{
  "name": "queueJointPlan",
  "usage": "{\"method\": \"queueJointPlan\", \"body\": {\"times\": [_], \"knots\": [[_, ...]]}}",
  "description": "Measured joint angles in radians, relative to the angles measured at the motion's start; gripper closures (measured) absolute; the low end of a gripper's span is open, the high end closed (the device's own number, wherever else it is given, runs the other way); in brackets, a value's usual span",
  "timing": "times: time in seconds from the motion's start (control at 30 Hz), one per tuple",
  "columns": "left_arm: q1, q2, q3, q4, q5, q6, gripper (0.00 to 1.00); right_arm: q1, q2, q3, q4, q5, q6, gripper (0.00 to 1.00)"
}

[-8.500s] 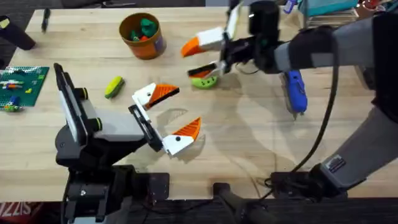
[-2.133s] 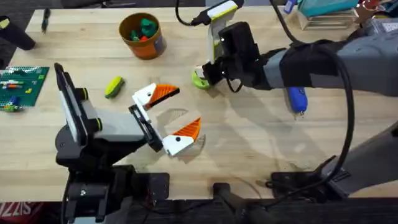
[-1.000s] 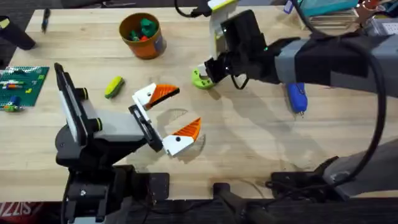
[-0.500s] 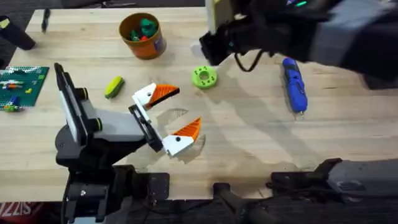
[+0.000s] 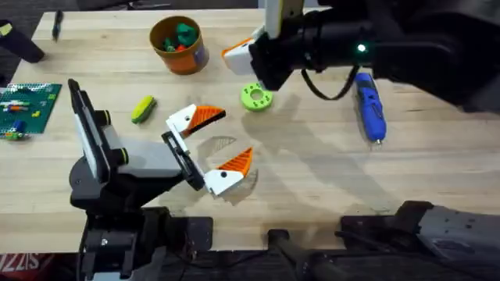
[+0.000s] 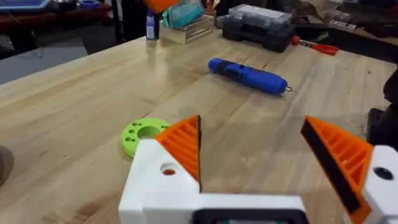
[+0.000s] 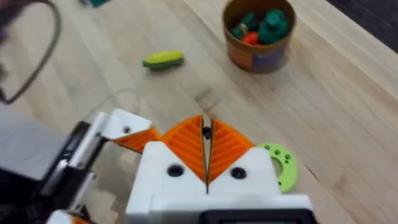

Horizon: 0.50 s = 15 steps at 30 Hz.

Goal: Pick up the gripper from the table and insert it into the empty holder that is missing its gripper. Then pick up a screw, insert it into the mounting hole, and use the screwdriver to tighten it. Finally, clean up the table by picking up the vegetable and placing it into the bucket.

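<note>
My left gripper (image 5: 234, 135) rests open low over the table's middle. Both of its white holder blocks (image 6: 155, 183) carry orange wedges, and I cannot tell which one is the task's gripper. A small mounting hole (image 6: 168, 169) shows in the nearer block's face. My right gripper (image 7: 206, 127) is raised above the green disc (image 5: 255, 97), its pads shut on a tiny dark screw (image 7: 206, 132). The blue screwdriver (image 5: 369, 107) lies to the right. The yellow-green vegetable (image 5: 143, 108) lies left of my left gripper, below the orange bucket (image 5: 178, 45).
The bucket (image 7: 258, 34) holds green and red toys. A green brick plate (image 5: 27, 108) sits at the table's left edge. Boxes and tools stand beyond the far edge (image 6: 261, 22). Bare wood lies between the green disc (image 6: 144, 134) and the screwdriver (image 6: 249, 73).
My right gripper has lifted off the green disc and risen toward the camera, shifting slightly left. The left arm, screwdriver, vegetable and bucket have stayed put.
</note>
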Motion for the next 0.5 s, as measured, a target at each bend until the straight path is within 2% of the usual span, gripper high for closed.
{"method": "queueJointPlan", "body": {"times": [0.23,0.5], "knots": [[0.0,0.0,0.0,0.0,0.0,0.0,0.015,0.087,-0.101,0.0,-0.001,-0.014,0.0,0.995],[0.0,0.0,0.0,0.0,0.0,0.0,0.015,0.203,-0.108,0.001,-0.02,-0.018,0.01,0.995]]}}
